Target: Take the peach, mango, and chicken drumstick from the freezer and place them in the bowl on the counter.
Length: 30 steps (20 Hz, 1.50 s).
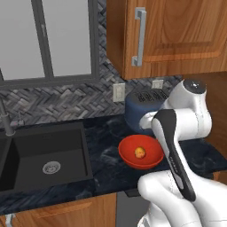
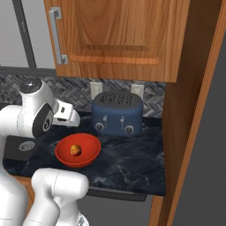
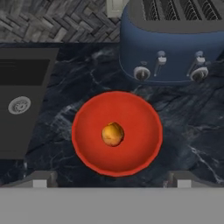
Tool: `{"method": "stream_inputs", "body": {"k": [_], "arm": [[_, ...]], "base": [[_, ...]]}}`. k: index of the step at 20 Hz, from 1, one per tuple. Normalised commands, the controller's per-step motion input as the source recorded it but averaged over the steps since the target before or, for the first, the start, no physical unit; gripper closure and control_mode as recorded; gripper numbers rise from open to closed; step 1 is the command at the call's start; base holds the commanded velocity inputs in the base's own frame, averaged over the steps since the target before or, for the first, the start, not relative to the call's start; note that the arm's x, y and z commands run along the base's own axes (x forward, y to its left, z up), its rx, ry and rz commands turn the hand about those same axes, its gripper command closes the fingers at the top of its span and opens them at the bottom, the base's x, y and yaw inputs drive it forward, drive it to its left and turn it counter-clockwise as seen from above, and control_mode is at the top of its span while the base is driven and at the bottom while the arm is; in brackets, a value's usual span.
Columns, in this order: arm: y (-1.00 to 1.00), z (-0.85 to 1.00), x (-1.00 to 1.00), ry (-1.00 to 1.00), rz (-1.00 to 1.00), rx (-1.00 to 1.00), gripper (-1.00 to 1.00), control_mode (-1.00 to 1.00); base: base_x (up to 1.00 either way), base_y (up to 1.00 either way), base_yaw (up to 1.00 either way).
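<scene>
Item 1, jaws [image 3: 112,186]: two dark tips at the lower edge of the hand view, standing wide apart with nothing between them, looking down at a slant on the desk [image 3: 188,131]

Item 2, bowl [image 3: 87,114]: one, red-orange, resting on the dark marbled desk directly beneath the jaws, its rim lying inside the span of the two tips

Item 3, peach [image 3: 113,134]: one, round, orange-yellow, lying near the middle of the bowl, directly below the jaws and clear of them; being ball-shaped, it shows no long axis

Item 4, toaster [image 3: 175,48]: one, blue, on the desk beyond the bowl as seen from the jaws, just apart from the rim

Item 5, sink [image 3: 22,109]: one, black, set into the desk to one side of the jaws, apart from the bowl

Judgement: one of three foods appears delivered; no mango or drumstick lies in the bowl, so the coming move likely turns away from the bowl, back toward the freezer
</scene>
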Motion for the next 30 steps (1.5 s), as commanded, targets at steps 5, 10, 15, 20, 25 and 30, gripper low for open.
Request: {"method": "stream_inputs", "body": {"k": [5,10,15,20,25,30], "arm": [[0.0,0.0,-0.12,-0.06,0.0,0.0,-1.0,-1.0],[0.0,0.0,-0.54,-0.08,0.0,0.0,-1.0,-1.0],[-0.07,0.11,-0.48,-0.04,0.0,0.0,-1.0,-1.0],[-0.02,0.45,0.0,0.0,0.0,0.0,-1.0,-1.0],[0.0,0.53,0.0,0.0,0.0,0.0,-1.0,-1.0],[0.0,0.28,-0.02,0.0,0.0,0.0,-1.0,-1.0]], "base": [[0.0,0.0,0.0],[0.0,0.0,0.0],[0.0,0.0,0.0],[0.0,0.0,0.0],[0.0,0.0,0.0],[0.0,0.0,0.0]]}}
